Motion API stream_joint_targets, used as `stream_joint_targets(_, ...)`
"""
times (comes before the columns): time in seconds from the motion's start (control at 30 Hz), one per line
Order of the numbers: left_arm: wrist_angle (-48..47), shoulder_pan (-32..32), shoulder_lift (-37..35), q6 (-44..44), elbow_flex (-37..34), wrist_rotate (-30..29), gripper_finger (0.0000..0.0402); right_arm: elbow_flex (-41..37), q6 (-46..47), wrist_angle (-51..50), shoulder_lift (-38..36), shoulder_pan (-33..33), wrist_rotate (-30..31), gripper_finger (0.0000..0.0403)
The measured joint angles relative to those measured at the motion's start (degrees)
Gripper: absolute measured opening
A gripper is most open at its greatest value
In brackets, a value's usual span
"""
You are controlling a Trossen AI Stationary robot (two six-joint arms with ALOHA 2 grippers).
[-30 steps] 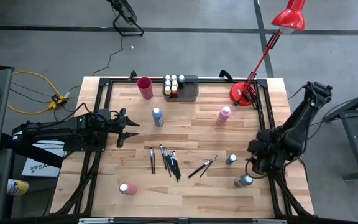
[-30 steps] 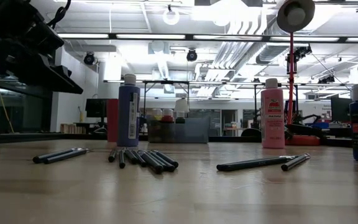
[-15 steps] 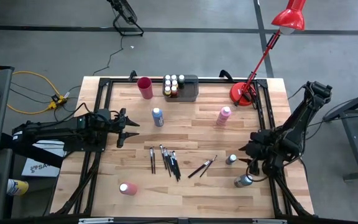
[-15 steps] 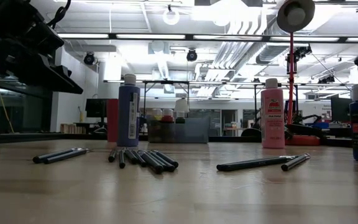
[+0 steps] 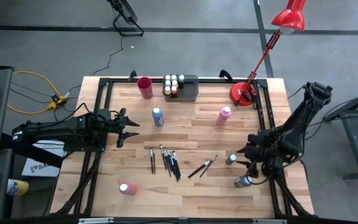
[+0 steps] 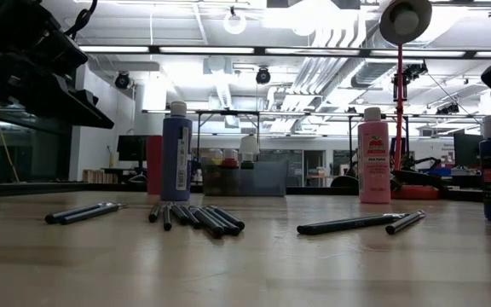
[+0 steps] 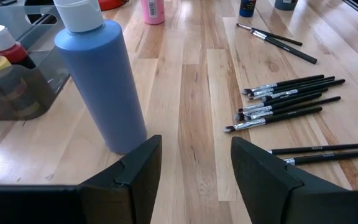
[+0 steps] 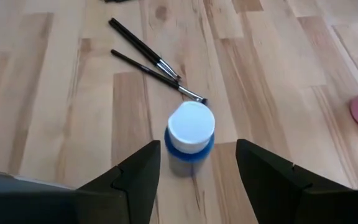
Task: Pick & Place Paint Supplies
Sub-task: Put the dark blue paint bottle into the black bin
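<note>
Left claw waits, right claw closes in on a small bottle.

At the bench's left the left claw [image 5: 128, 127] hangs open and empty, facing the tall blue bottle [image 5: 158, 116]. A pink bottle [image 5: 127, 188] stands near the front edge. Mid-bench lie about ten brushes [image 5: 166, 160]: a pair, a cluster, another pair. The tray [image 5: 191, 94] at the back holds roughly six bottles. Right of centre stands a second pink bottle [image 5: 224, 115]. The right claw [image 5: 246, 154], open and empty, has slid in just beside the white-capped blue bottle [image 5: 230, 159], so a grasp looks near. A grey-green bottle [image 5: 243, 181] stands close by, making five loose bottles.
</note>
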Motion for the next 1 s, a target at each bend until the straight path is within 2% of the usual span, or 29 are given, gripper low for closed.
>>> stream_joint_targets(0.23,0.01,0.0,0.0,0.0,0.0,-0.02,0.0186,0.0,-0.05,0.74,3.6,0.0,-0.17,0.0204)
stream_joint_targets(0.5,-0.01,0.0,0.0,0.0,0.0,-0.02,0.0186,0.0,-0.59,2.78,4.17,-1.23,-0.15,0.0204)
stream_joint_targets(0.67,0.0,0.0,0.0,0.0,0.0,-0.02,0.0186,0.04,-5.06,5.35,4.17,-4.12,-0.44,0.0204)
stream_joint_targets(1.0,0.0,0.01,0.0,-0.02,0.0,-0.02,0.0186,0.04,-11.77,7.51,4.17,-9.53,-7.59,0.0203)
